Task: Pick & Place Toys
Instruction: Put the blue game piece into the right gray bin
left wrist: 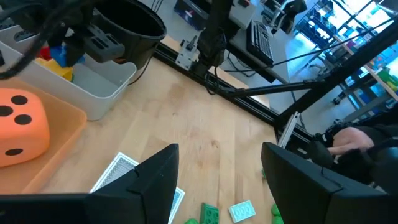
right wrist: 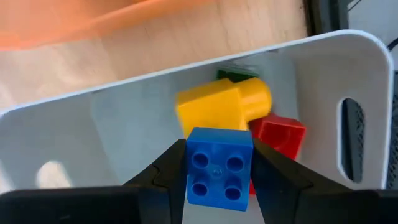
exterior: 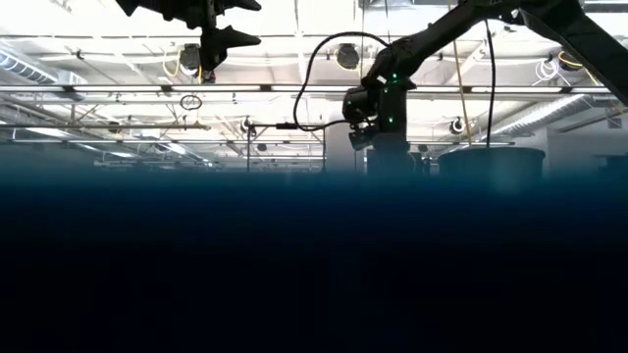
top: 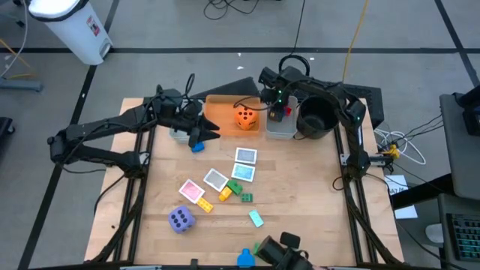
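My right gripper [top: 280, 111] hangs over the grey bin [top: 279, 127], shut on a blue brick [right wrist: 219, 165]. Under it in the bin [right wrist: 74, 130] lie a yellow brick [right wrist: 224, 102], a red brick [right wrist: 280, 137] and a green one. An orange die [top: 245, 118] sits in the orange bin [top: 221, 112]. My left gripper [left wrist: 217, 180] stands open with nothing between its fingers, high above the table beside the orange bin's left end [top: 201, 129]. A purple die [top: 181, 219], several picture cards [top: 246, 156] and small bricks [top: 224, 193] lie on the table's middle. My right gripper pinches the blue brick by two opposite side walls [right wrist: 189, 168] between its two fingers. The fingers come from above and point down. The brick sits level with its four studs up, above the bricks in the grey bin.
A black round bowl [top: 317, 116] stands right of the grey bin, close to my right arm. A blue brick [top: 196, 146] lies on the table under my left gripper. Another blue piece [top: 244, 259] and a dark object [top: 281, 251] sit at the near edge.
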